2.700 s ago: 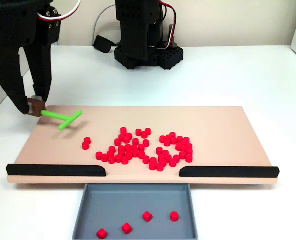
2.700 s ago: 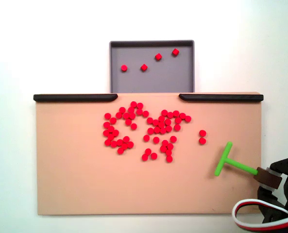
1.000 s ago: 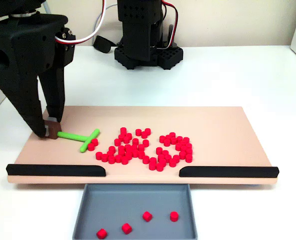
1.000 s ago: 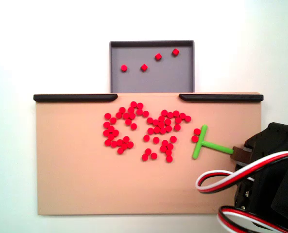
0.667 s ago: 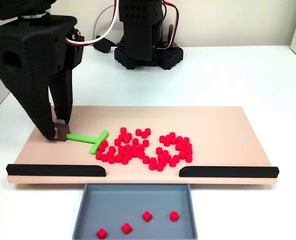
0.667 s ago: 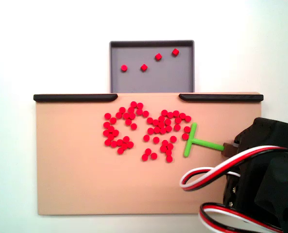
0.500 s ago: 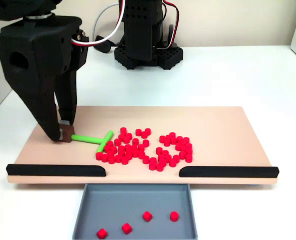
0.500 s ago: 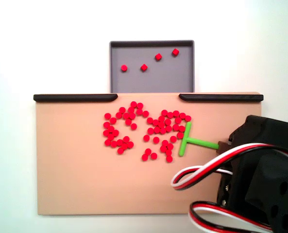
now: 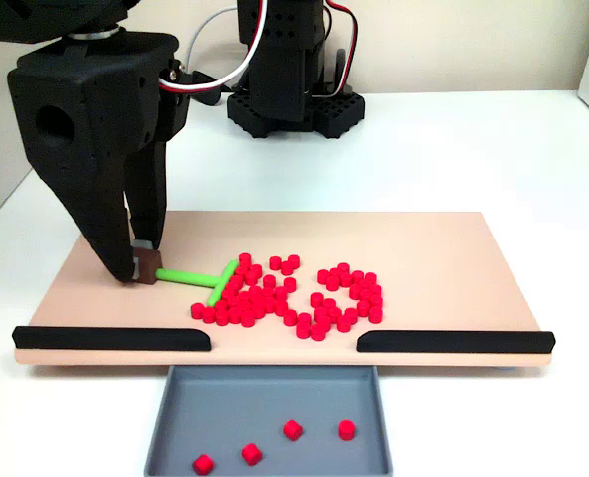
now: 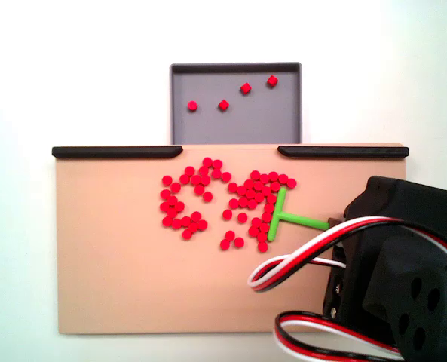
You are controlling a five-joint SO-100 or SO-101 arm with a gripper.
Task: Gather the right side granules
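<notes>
**A:** What does the fixed view from the front show?

**B:** A black two-finger gripper (image 9: 145,270) comes down at the left, its fingers clamped on the brown end block of a green plastic T-shaped pusher (image 9: 206,279). The pusher lies flat on a tan rectangular board (image 9: 443,248), crossbar pointing right. Dozens of small bright red cylindrical plastic granules (image 9: 294,293) sit mid-board, the crossbar touching the left edge of the cluster. Two black rails (image 9: 110,338) line the near edge, with a gap above a grey tray (image 9: 160,437) holding four granules.

**A:** How would the granules handle?

**B:** Probably light, hard and smooth, apt to roll or scatter. They look too small to grasp singly; sweeping them with the crossbar seems the sensible way.

**A:** And the fixed view from above?

**B:** Mirrored. The gripper (image 10: 334,223) enters from the right, holding the pusher (image 10: 283,219) by its stem end. The crossbar presses against the right edge of the granules (image 10: 223,200), which spread left across the board (image 10: 117,286). The tray (image 10: 179,128) lies at the far edge.
</notes>
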